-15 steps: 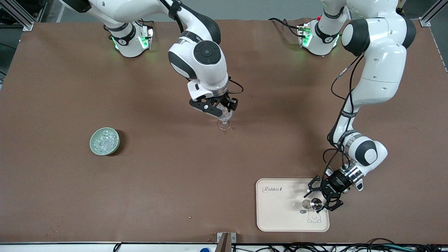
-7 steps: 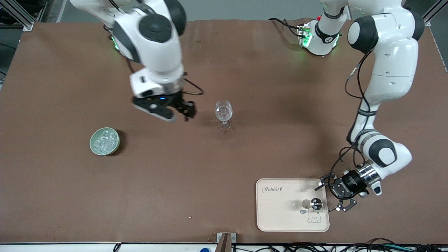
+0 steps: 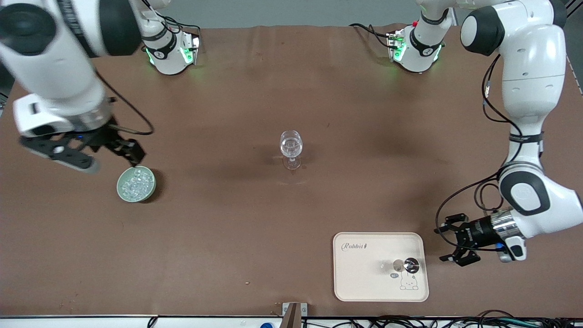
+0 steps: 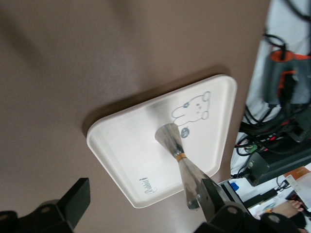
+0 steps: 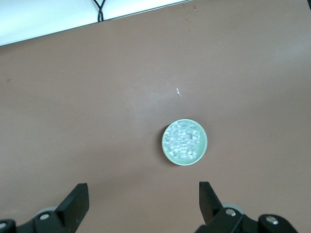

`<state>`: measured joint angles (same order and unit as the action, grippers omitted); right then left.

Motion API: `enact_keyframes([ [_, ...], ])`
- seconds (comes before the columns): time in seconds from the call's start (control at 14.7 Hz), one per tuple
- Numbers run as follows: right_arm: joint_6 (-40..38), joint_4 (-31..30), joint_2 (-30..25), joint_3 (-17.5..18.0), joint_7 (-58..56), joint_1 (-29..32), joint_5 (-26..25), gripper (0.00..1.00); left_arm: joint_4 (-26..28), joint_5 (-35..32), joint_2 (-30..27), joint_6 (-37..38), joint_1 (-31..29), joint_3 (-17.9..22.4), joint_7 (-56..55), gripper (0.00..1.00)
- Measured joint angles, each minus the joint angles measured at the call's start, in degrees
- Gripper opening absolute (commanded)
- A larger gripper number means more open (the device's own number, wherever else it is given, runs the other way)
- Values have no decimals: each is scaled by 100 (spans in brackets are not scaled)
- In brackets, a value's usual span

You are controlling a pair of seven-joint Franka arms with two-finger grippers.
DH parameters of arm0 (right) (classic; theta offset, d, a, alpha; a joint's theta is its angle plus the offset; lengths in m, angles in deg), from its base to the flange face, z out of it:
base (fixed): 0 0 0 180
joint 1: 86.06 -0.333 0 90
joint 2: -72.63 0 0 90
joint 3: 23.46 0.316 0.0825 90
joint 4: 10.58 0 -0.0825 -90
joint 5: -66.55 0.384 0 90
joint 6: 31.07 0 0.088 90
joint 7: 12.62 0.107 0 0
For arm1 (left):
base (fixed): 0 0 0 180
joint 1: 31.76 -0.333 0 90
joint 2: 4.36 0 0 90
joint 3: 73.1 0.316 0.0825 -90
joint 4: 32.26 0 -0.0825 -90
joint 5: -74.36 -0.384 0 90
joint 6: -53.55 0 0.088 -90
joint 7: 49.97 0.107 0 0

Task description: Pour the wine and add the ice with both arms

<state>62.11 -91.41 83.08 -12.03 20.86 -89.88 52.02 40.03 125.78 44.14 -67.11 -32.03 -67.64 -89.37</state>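
A clear wine glass (image 3: 291,146) stands upright in the middle of the table. A pale green bowl (image 3: 121,187) holds the ice (image 3: 136,182), many small glittering lumps. The bowl (image 5: 201,148) and the ice (image 5: 183,141) also show in the right wrist view. My right gripper (image 3: 130,152) is open and empty, up over the table just beside the bowl's rim; it also shows in the right wrist view (image 5: 141,199). My left gripper (image 3: 444,243) is open and empty, low beside the tray on the side toward the left arm's end; it also shows in the left wrist view (image 4: 143,199).
A cream tray (image 3: 364,282) with a rabbit print lies near the table's front edge. A small metal jigger (image 3: 411,264) stands on it. The tray (image 4: 126,141) and the jigger (image 4: 176,151) also show in the left wrist view. Cables run along the table's front edge.
My right arm has swung from the wine glass over to the ice bowl. My left gripper has drawn back off the jigger and the tray, toward the left arm's end.
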Motion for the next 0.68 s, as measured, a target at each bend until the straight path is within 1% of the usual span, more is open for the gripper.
enact_keyframes([
  [0.2, -282, -3, -265, -892, -1279, 62, 497, 100, -96, -1296, -574, 45, 54, 0, -4, 100],
  [0.34, -427, -11, -408, -1342, -1979, 110, 685, 100, -102, -2098, -1038, 299, 103, -7, -3, 100],
  [0.41, -482, -19, -454, -1465, -2289, 190, 711, 100, -101, -2492, -1251, 467, 141, -11, 28, 100],
  [0.55, -529, -41, -496, -1558, -2866, 437, 746, 100, -101, -3134, -1655, 844, 249, -43, 402, 100],
  [0.68, -550, -85, -508, -1720, -3207, 535, 903, 100, -95, -3402, -2040, 1365, 356, -56, 1037, 100],
])
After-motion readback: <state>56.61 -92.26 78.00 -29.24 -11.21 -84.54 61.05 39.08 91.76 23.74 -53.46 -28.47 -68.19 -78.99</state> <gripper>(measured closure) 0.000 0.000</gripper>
